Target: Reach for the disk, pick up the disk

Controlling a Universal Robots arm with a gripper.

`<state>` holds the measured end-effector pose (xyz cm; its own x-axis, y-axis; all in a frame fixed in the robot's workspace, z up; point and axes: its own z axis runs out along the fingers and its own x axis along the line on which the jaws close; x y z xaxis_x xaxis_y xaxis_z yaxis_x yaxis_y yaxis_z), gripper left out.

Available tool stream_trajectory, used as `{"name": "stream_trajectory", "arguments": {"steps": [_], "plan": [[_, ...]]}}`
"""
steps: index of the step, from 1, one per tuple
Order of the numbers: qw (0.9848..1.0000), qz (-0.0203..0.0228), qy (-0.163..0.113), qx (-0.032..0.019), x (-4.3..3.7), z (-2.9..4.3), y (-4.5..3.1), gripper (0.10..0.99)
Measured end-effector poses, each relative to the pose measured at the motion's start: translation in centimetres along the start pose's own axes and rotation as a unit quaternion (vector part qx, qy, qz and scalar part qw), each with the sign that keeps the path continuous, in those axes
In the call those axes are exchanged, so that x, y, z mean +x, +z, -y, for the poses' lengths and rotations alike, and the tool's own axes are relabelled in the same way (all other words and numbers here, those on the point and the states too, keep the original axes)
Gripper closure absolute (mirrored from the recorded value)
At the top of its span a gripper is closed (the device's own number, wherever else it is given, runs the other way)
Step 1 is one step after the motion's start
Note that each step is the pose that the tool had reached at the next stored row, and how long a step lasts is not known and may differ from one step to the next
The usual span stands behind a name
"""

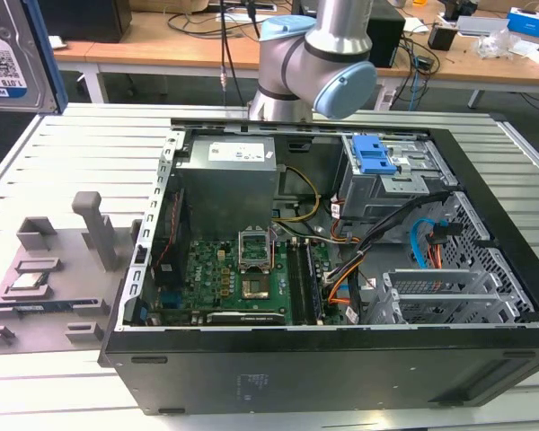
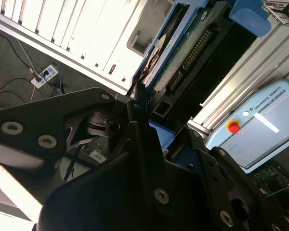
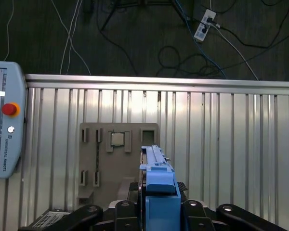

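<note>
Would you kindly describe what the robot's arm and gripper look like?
The arm is made of silvery-grey tubes and rounded joints with light blue joint caps. The gripper is matt black, built of angular plates and linkages fastened with silver screw heads.

Silver metal disk (image 1: 4, 49), blue plastic rails (image 3: 159, 195)

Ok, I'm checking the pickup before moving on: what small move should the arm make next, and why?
I'd say just hold the grip steady. The end effector is shut on the disk, whose blue rail sits clamped in it, and the disk hangs well above the slatted table and grey fixture plate.
</note>
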<state>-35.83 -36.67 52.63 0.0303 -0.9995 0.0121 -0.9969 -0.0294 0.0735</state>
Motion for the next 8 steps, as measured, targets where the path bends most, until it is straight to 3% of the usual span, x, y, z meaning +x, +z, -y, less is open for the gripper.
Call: {"name": "stream_trajectory", "arguments": {"steps": [3,6,8], "plan": [[1.0000,-0.0001,0.000,-0.0001,0.03,0.92,-0.07,0.718],[1.0000,-0.0001,0.000,0.0000,0.08,2.50,-0.18,0.718],[1.0000,-0.0002,0.000,0.0000,0.10,3.18,-0.24,0.718]]}}
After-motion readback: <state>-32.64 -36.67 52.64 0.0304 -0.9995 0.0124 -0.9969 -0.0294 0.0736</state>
